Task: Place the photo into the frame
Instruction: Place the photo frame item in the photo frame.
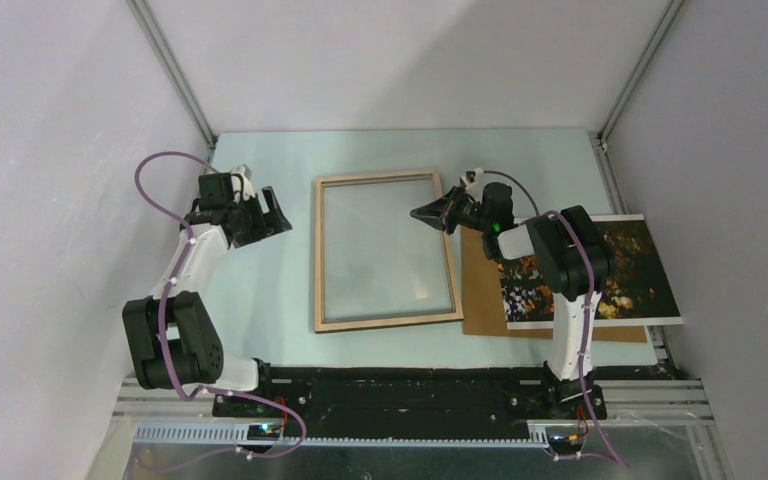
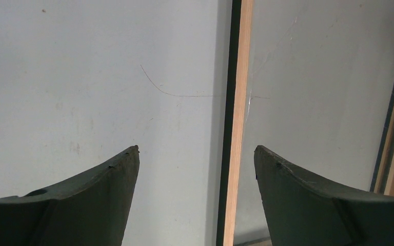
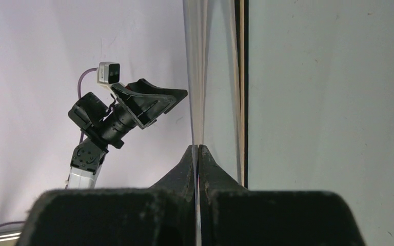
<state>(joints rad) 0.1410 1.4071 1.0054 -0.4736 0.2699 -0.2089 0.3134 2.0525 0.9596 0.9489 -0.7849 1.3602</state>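
The frame [image 1: 318,250] lies flat in the middle of the table, light wood back up. My right gripper [image 1: 420,213] is over the frame's upper right part. In the right wrist view it [image 3: 198,147] is shut on the edge of the thin clear pane [image 3: 200,77], seen edge-on, with the frame's rail [image 3: 242,77] just beside it. My left gripper [image 1: 275,213] is open and empty at the frame's left side. In the left wrist view the left rail [image 2: 238,102] runs between its fingers [image 2: 195,149]. The photo [image 1: 630,265] lies face up at the right, partly hidden by my right arm.
A brown backing board [image 1: 482,300] lies under the photo, against the frame's right rail. White walls enclose the table on three sides. Metal rails [image 1: 608,180] run along the right edge. The left arm's gripper [image 3: 149,100] shows in the right wrist view.
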